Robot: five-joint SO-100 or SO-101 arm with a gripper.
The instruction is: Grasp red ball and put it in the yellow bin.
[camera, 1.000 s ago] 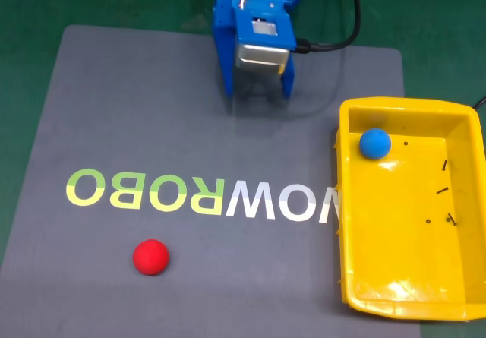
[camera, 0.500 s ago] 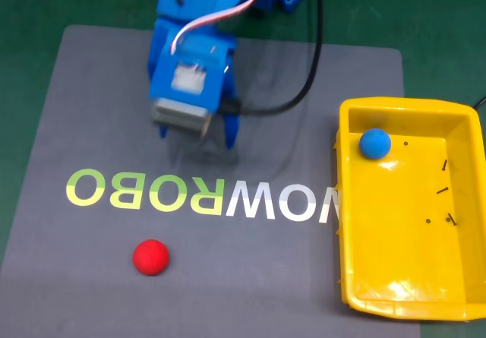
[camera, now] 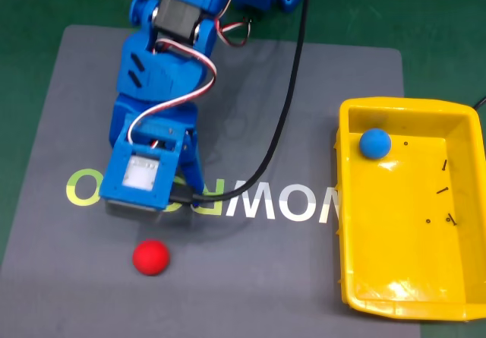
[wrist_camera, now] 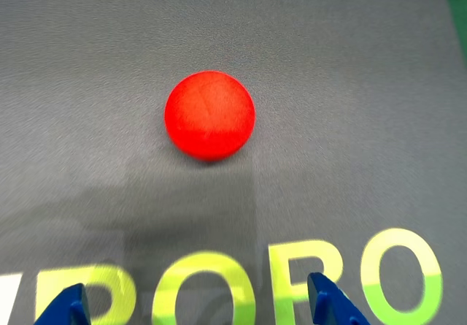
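Wrist view: the two blue fingertips of the gripper (wrist_camera: 201,307) enter at the bottom edge, one at the lower left and one right of centre, spread wide with bare mat and printed letters between them and nothing held. The left fingertip (wrist_camera: 69,304) overlaps the yellow-green lettering (wrist_camera: 241,285) printed on the grey mat (wrist_camera: 350,84). Beyond the fingertips, apart from both, the red ball (wrist_camera: 209,114) rests on the mat, roughly in line with the gap between them; it casts a soft shadow toward the gripper.

Fixed view: the blue arm (camera: 163,72) reaches from the top edge down across the mat (camera: 68,87), ending in a wrist block with a pale square panel (camera: 141,172) that covers part of the printed word. A black cable (camera: 285,118) runs from the top of the frame down to the wrist. The red ball (camera: 150,257) lies on the mat just below the wrist block, near the lower left of the mat, not touched by the arm. The yellow bin (camera: 345,224) stands at the mat's right side, well apart from the red ball. Inside it, a blue ball (camera: 374,143) sits in the upper left corner, and a few small dark specks (camera: 443,192) lie scattered on its floor. Green tabletop (camera: 425,11) surrounds the mat.
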